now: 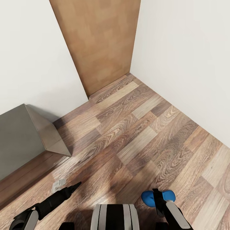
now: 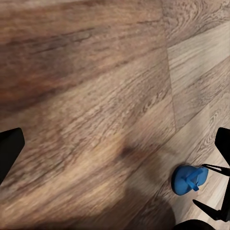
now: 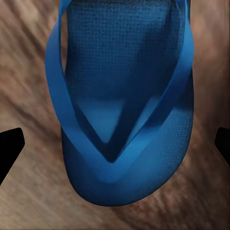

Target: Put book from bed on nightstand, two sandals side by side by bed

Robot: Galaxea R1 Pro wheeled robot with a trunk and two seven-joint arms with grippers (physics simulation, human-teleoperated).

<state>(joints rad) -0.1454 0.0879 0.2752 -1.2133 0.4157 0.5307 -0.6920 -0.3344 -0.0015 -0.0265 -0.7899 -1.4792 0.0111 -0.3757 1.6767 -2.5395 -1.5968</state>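
Note:
One bright blue sandal (image 1: 158,195) lies flat on the wood floor at the lower right, straps up. My right gripper (image 1: 158,200) hangs just over it, open. In the right wrist view the sandal (image 3: 120,105) sits between the spread fingertips (image 3: 9,146) and touches neither. My left gripper (image 1: 74,186) is open low over bare floor near the bed's corner. Its wrist view shows wide-apart fingertips (image 2: 9,148) and the sandal (image 2: 189,178) beyond them. The bed (image 1: 22,137) shows as a grey mattress corner on a brown frame at the left. The book and the nightstand are out of view.
A brown wooden door (image 1: 99,41) stands in the far corner between white walls (image 1: 185,57). A small white object (image 1: 59,184) lies on the floor beside the bed frame (image 1: 28,179). Wood-plank floor (image 1: 137,134) stretches from the bed to the right wall.

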